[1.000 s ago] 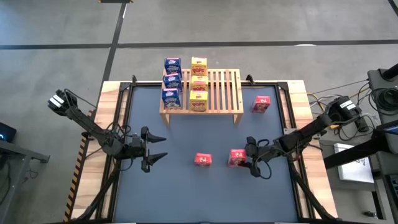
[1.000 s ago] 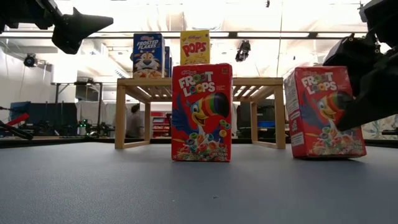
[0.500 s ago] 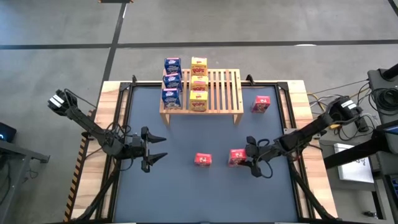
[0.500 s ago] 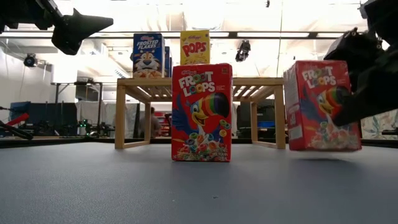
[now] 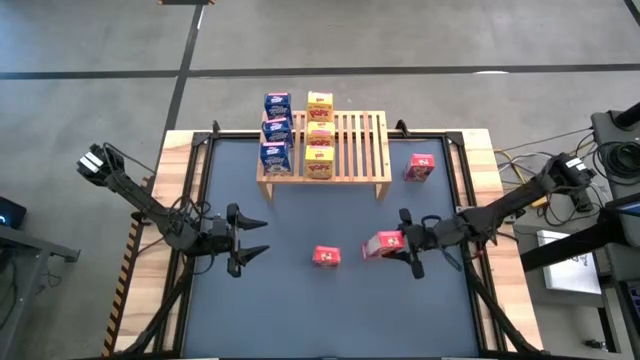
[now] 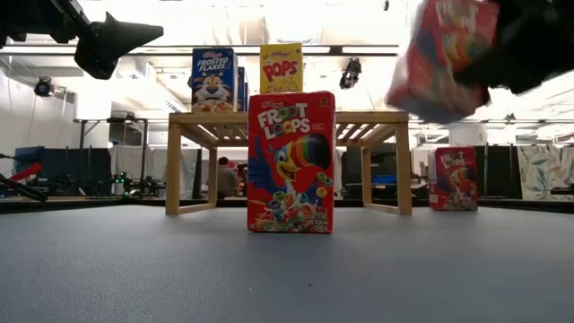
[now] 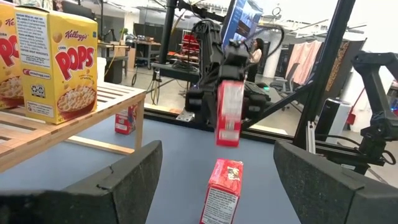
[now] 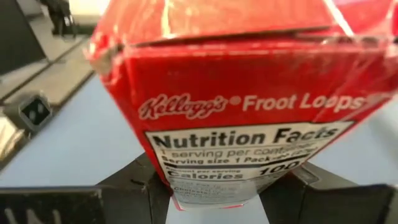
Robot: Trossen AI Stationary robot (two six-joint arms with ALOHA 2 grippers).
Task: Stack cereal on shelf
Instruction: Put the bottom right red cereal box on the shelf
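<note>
High view: you see the right end effector (image 5: 404, 243) clamped on a red Froot Loops box (image 5: 383, 244), tilted, on the right half of the dark worktop (image 5: 300, 300).
High view, left arm: your left end effector (image 5: 250, 240) hangs with its fingers spread over the left half of the worktop, holding nothing.
High view, shelf: the slatted wooden shelf (image 5: 360, 145) stands at the far side; three blue Frosted Flakes boxes (image 5: 276, 130) and three yellow Corn Pops boxes (image 5: 319, 133) line its left part.
High view, loose boxes: a second red box (image 5: 326, 257) stands near mid-worktop; a third red box (image 5: 420, 167) stands right of the shelf.
Low view: the held box (image 6: 439, 56) is up in the air, tilted, above the level of the shelf top (image 6: 296, 117); the second red box (image 6: 291, 162) stands upright in front.
Left wrist view: you look past open dark fingers (image 7: 130, 180) at the lifted box (image 7: 228, 113) above the standing one (image 7: 221, 190).
Right wrist view: the held box's nutrition panel (image 8: 242, 130) fills the picture between your fingers (image 8: 323, 186).
</note>
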